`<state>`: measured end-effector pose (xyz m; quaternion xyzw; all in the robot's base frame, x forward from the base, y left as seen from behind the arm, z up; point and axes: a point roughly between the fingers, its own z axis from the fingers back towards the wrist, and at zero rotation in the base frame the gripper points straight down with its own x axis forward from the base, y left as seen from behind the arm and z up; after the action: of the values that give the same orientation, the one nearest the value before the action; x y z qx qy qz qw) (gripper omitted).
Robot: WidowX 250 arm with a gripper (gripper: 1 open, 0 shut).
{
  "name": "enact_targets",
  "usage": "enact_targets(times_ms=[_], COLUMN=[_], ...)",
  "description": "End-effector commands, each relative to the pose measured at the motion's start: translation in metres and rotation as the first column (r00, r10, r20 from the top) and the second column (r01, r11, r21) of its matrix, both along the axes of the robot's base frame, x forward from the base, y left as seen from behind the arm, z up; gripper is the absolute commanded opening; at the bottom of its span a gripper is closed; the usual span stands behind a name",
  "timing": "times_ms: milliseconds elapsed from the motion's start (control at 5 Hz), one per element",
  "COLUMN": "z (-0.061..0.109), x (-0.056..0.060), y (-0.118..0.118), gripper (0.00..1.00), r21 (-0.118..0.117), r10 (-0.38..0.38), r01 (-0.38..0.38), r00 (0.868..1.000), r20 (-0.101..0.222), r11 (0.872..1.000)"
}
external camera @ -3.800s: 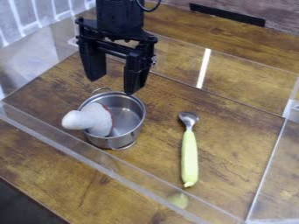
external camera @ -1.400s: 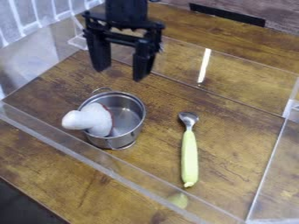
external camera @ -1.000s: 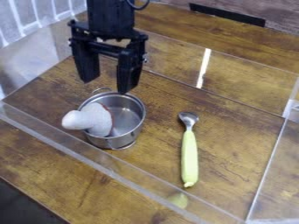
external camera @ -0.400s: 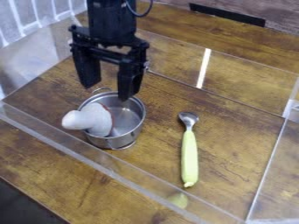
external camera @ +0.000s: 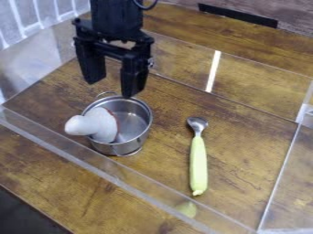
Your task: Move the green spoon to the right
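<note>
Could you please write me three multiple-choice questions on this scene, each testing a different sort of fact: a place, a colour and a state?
1. Where does the white rounded object sit?
A) On the spoon's handle
B) Partly in the steel pot
C) Under the pot

2. What colour is the handle of the spoon?
A) Yellow-green
B) Red
C) Blue

3. What is the spoon's state?
A) Held in the jaws
B) Standing in the pot
C) Lying on the wooden surface

Key:
1 B: it leans over the pot's rim, its lower part inside.
2 A: the long handle shows pale yellow-green.
3 C: it lies flat on the wood, away from both jaws and pot.
</note>
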<state>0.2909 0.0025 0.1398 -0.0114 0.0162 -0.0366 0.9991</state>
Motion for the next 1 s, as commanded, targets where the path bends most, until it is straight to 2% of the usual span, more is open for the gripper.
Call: enact_targets(times_ms=[0,200,600,800], z=[0.012,0.011,0.009,0.002], x=[0.008,0.015,0.019,0.007], y=[0.012,0.012,0.014,0.016], gripper=[1.0,1.0,1.0,1.0], r21=[0.011,0.018,0.034,0.027], r10=[0.019,0.055,0.058,0.016], r01=[-0.02,-0.056,-0.06,-0.017], r00=[0.998,0.997,0.997,0.999], r20=[0.055,0.051,0.041,0.032], r11=[1.0,0.998,0.998,0.999])
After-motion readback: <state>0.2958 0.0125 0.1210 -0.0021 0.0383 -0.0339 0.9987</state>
